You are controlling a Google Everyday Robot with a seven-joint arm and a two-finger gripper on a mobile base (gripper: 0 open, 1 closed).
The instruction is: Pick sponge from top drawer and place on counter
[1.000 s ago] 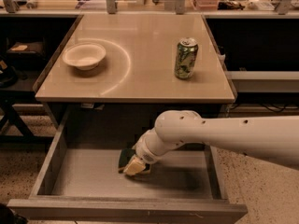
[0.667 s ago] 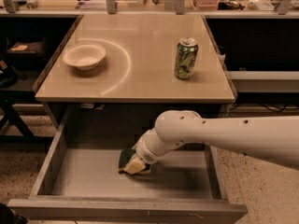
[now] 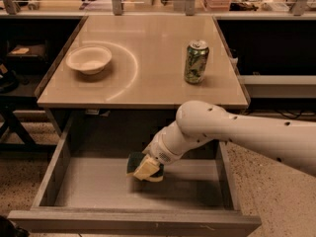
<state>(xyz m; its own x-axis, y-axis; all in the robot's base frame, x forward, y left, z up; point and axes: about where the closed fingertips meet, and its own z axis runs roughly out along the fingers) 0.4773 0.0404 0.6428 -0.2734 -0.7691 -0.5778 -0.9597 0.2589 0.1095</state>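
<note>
The top drawer (image 3: 94,187) is pulled open below the counter (image 3: 153,48). My white arm reaches in from the right, and my gripper (image 3: 146,170) is in the middle of the drawer. It is shut on the sponge (image 3: 134,162), whose dark green top and yellow base show at the gripper's tip. The sponge is tilted and held slightly above the drawer's flat grey bottom. The wrist hides most of the fingers.
A white bowl (image 3: 89,59) sits on the counter's left side inside a faint white arc. A green can (image 3: 196,62) stands upright on the right side. Dark shelving and table legs flank the counter, and cluttered benches stand behind it.
The gripper and the sponge have risen a little from the drawer bottom. The bowl and can have not moved.
</note>
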